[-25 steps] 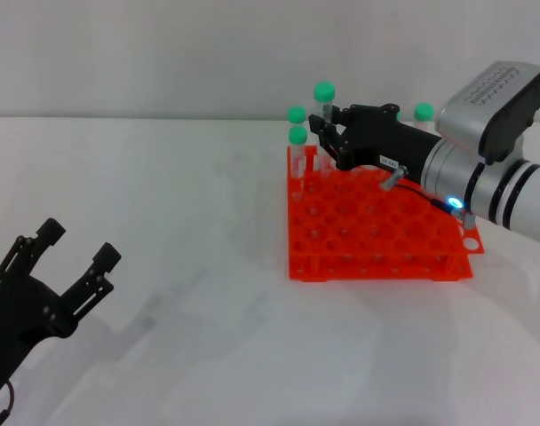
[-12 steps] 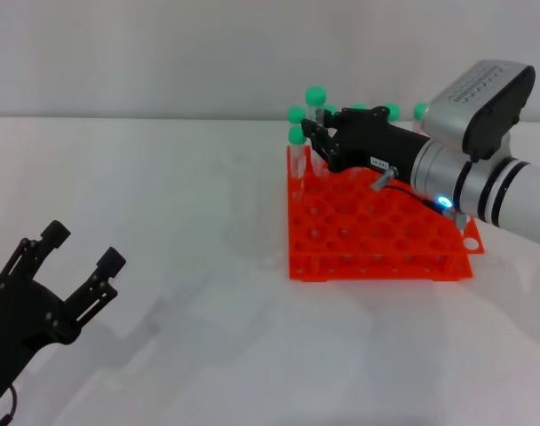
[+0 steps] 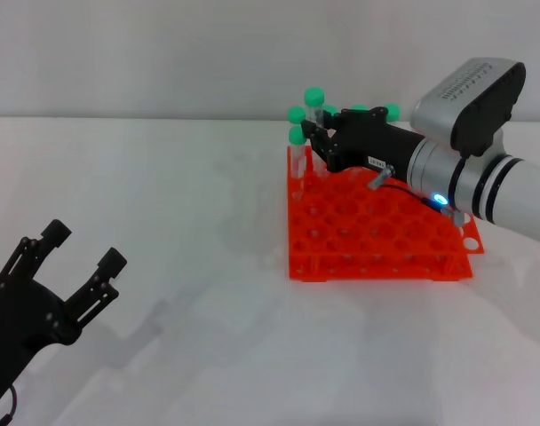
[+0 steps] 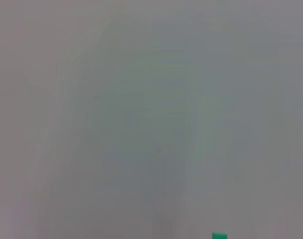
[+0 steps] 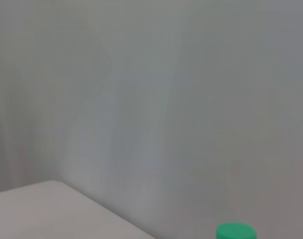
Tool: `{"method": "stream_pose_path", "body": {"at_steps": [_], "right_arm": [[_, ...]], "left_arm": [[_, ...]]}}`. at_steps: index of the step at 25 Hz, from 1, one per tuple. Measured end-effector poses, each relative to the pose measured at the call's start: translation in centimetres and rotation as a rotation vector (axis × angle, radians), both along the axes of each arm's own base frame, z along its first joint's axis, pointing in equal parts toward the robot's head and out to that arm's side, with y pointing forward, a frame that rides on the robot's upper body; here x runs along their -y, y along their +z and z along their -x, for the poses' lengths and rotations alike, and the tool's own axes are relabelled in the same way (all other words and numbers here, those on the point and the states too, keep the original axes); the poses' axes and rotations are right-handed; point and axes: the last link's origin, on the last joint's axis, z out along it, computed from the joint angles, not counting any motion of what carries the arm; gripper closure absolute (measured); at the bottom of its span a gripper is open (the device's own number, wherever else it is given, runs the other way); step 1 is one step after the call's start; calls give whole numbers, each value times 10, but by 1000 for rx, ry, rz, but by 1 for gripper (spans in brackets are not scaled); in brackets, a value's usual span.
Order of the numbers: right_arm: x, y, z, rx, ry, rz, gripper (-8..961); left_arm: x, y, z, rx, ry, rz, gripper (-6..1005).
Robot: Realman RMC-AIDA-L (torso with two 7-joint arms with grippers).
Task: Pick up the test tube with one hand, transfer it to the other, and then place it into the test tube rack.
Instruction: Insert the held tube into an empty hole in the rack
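The orange-red test tube rack [image 3: 377,232] stands on the white table, right of centre in the head view. My right gripper [image 3: 316,136] reaches over the rack's far left corner and is shut on a test tube [image 3: 315,108]. The tube stands upright, with its green cap [image 3: 314,94] above the fingers and its lower end down among the rack's holes. A green cap [image 5: 235,231] also shows at the edge of the right wrist view. My left gripper [image 3: 85,246] is open and empty, low at the near left, far from the rack.
Other green-capped tubes stand in the rack's far rows: two at the left corner [image 3: 296,135] and more behind the gripper [image 3: 392,112]. The white table [image 3: 181,204] stretches between the arms. A grey wall is behind.
My right gripper has moved a little left and away with the tube, lowering it slightly over the rack's far left corner. The left gripper has barely shifted.
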Motion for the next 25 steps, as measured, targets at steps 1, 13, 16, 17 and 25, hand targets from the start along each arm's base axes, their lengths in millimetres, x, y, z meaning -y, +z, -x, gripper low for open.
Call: {"method": "stream_pose_path", "body": {"at_steps": [1,13,16,17,25], "right_arm": [[0,0,0,3,-1,0,759],[-1,0,-7,24,-22,-7,759],[-1,1,-9,18,-27,-11,759],[-1,1,-9,17,-28,-12,759],[-1,0,-13,35,-36,-9,758]], "left_arm": [[0,0,0,-1,0,0,107],[-2,0,-1,-1,-7,1,107],[-3,0,-2,-1,-9,1,107],[-3,0,-2,-1,-10,1,107],[-3,-1,-3,-1,-12,3,106]]}}
